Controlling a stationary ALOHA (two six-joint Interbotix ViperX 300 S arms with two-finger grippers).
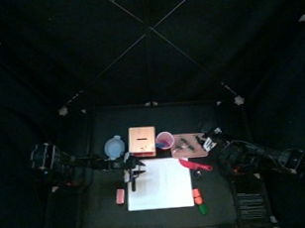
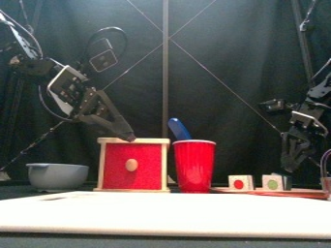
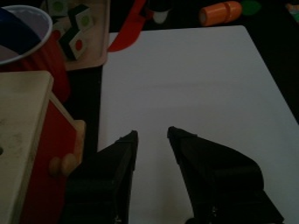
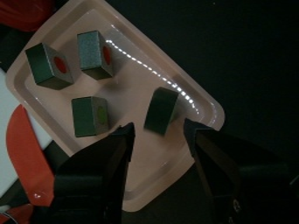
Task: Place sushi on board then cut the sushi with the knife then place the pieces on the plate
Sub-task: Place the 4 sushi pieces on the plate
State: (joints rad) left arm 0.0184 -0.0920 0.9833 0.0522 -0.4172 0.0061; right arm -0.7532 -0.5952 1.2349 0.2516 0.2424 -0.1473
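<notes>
Several dark green sushi pieces lie apart on the pink tray, two of them showing in the front view. My right gripper hovers open just above the tray, holding nothing. The red knife lies with its blade on the white board's back right corner and its handle on the table. Over the board's left part, beside the wooden box, my left gripper hangs open and empty. A blue knife stands in the red cup.
The wooden box with its red drawer front stands behind the board, left of the cup. A blue-grey bowl sits at the far left. An orange toy lies by the board's right edge, and a small red toy by its left edge.
</notes>
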